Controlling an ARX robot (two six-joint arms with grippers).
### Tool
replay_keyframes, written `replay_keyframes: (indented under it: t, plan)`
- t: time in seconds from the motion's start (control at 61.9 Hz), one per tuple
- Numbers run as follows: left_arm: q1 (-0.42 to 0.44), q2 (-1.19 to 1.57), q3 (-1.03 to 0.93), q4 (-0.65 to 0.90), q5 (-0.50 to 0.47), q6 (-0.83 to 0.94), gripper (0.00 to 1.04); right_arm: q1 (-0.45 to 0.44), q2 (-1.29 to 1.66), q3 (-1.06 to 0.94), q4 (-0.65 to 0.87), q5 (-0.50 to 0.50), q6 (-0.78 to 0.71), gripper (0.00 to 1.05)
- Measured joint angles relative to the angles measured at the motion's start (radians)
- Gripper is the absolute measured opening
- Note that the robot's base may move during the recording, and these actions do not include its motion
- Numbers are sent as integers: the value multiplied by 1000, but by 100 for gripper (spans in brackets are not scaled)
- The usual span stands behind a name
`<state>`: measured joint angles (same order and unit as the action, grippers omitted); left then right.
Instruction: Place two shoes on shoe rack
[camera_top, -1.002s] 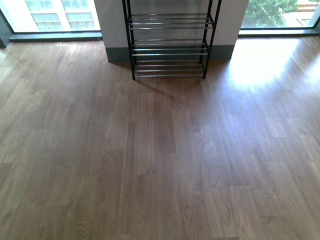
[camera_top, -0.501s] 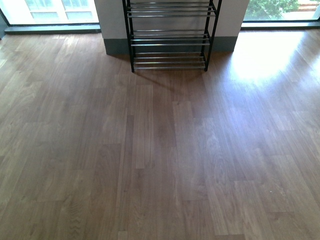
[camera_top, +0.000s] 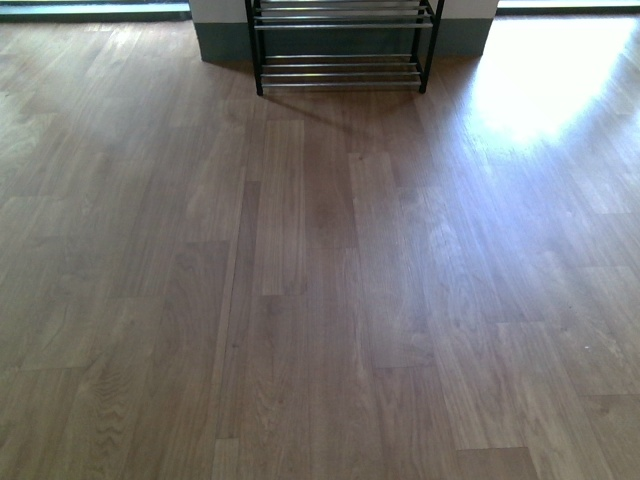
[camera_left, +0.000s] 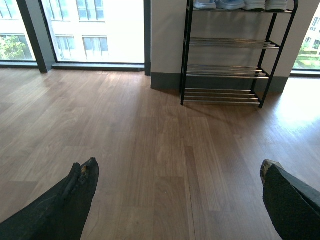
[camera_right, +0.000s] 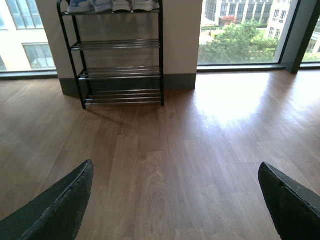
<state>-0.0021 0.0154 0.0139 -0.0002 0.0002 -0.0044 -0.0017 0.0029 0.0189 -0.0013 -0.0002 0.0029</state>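
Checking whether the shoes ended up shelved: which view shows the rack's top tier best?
The left wrist view: the whole shoe rack shows there, with shoes lined up on its top tier, cropped by the frame. The right wrist view shows much the same. The front view catches only the two lowest tiers, both bare.

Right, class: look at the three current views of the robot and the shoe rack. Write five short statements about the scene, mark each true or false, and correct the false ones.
1. Shoes sit on the top tier of the shoe rack. True.
2. The left gripper is shut on a shoe. False: it is open and holds nothing.
3. The rack's three lower tiers are bare. True.
4. A slide lies on the wooden floor before the rack. False: no shoe shows on the floor.
5. The right gripper is clamped on a rack rod. False: it is open, far from the rack.
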Motion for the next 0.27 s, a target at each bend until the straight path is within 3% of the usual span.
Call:
replay_keyframes:
  t: [0.275]
  plan:
    - [0,0,0,0,0,0,95,0,0,0,0,0,0,96]
